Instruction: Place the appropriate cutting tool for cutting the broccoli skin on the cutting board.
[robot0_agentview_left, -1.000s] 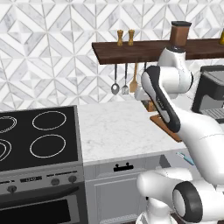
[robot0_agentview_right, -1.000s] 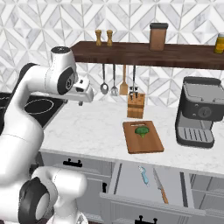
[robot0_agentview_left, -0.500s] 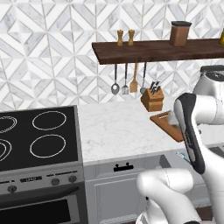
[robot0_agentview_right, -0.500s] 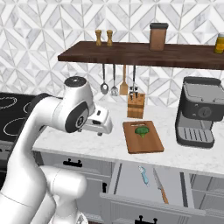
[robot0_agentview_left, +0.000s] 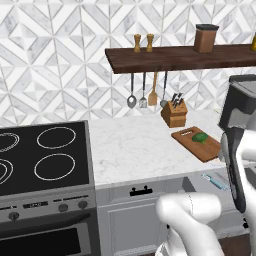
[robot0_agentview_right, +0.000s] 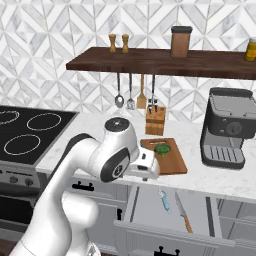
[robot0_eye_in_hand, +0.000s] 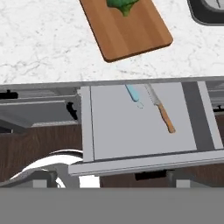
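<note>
The reddish-brown cutting board (robot0_agentview_right: 172, 161) (robot0_agentview_left: 196, 145) (robot0_eye_in_hand: 131, 33) lies on the white counter in front of the knife block. The small dark-green broccoli (robot0_agentview_right: 161, 149) (robot0_agentview_left: 201, 137) (robot0_eye_in_hand: 123, 5) rests on its far part. Below the counter edge a drawer (robot0_eye_in_hand: 140, 131) (robot0_agentview_right: 150, 210) stands pulled out. In it lie a light-blue peeler (robot0_eye_in_hand: 134, 96) (robot0_agentview_right: 164, 200) (robot0_agentview_left: 215, 181) and, beside it, a knife with a wooden handle (robot0_eye_in_hand: 162, 113) (robot0_agentview_right: 183, 214). My gripper (robot0_agentview_right: 149, 174) hangs at the counter's front edge, left of the board and above the drawer's left side. Its fingers are too indistinct to read.
A knife block (robot0_agentview_right: 155, 120) (robot0_agentview_left: 175, 112) stands behind the board. A dark coffee machine (robot0_agentview_right: 227, 127) sits to the board's right. Utensils hang under the long wooden wall shelf (robot0_agentview_right: 150, 60). A black cooktop (robot0_agentview_left: 40, 155) fills the counter's left end.
The arm has swung down and to the right, from high over the counter near the cooktop to the counter's front edge above the open drawer. Board, broccoli and drawer contents have not moved.
</note>
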